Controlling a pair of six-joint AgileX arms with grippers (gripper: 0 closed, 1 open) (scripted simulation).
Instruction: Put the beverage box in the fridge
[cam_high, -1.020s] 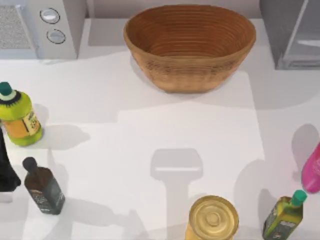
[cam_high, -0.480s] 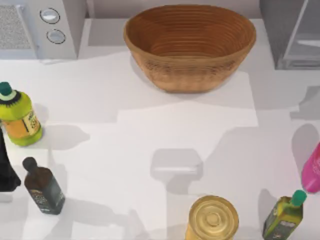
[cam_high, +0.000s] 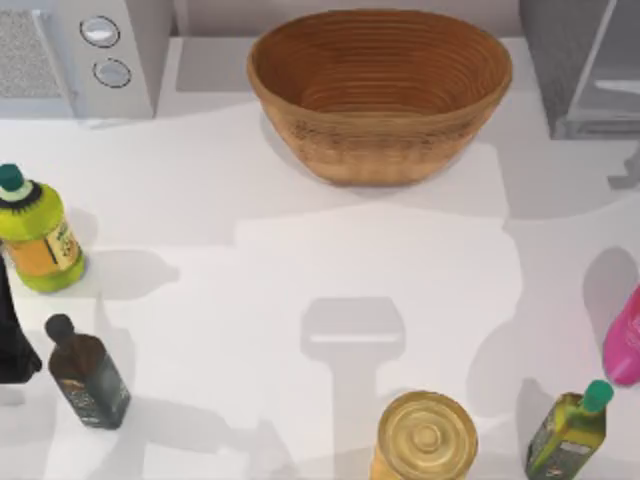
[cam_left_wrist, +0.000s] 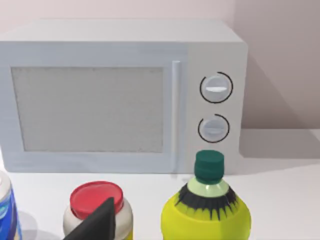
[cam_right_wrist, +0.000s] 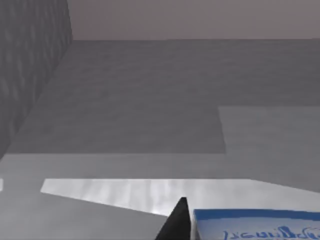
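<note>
Since a second ago, shadows on the table (cam_high: 300, 260) have shifted toward the top view's right; the bottles and wicker basket (cam_high: 380, 90) are unmoved. From my right wrist, the beverage box (cam_right_wrist: 257, 225) sits just beside one dark finger (cam_right_wrist: 175, 222), facing grey fridge (cam_right_wrist: 150, 95) walls; I cannot tell my claw's grip. My left arm (cam_high: 12, 340) is parked at the table's left edge.

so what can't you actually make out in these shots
- Beverage box: right wrist view, cut off by the frame edge, so its lower part is hidden.
- Right pincer: one dark finger beside the box; its grip cannot be judged.
- Fridge: top view, cut off at the corner.
- Left pincer: one finger covers part of the red-lidded jar.
</note>
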